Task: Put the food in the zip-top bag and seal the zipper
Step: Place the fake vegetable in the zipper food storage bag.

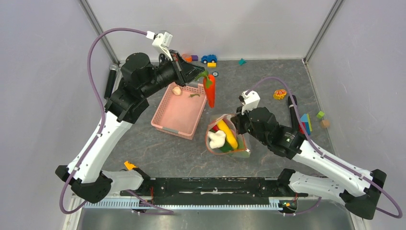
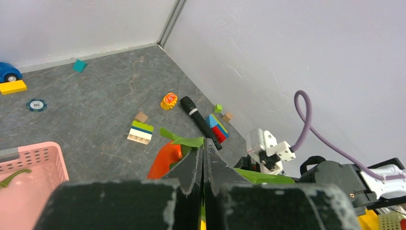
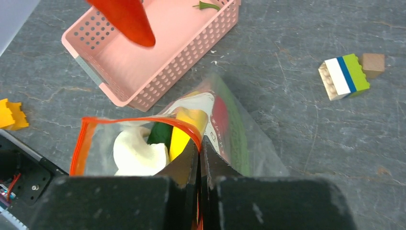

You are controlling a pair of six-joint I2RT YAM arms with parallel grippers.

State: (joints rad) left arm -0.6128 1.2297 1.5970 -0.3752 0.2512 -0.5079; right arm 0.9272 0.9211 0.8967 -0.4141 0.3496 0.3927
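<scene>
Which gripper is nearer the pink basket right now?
Left. The left gripper holds the carrot just above the pink basket's far corner; the right gripper pinches the zip-top bag mouth beside it.

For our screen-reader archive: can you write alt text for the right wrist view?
The right claw, shut, pinches the orange-red rim of a clear zip-top bag, holding its mouth open over a white mushroom, a yellow banana and green pieces inside. An orange carrot hangs above a pink lattice basket behind; toy blocks lie on the grey table.
</scene>
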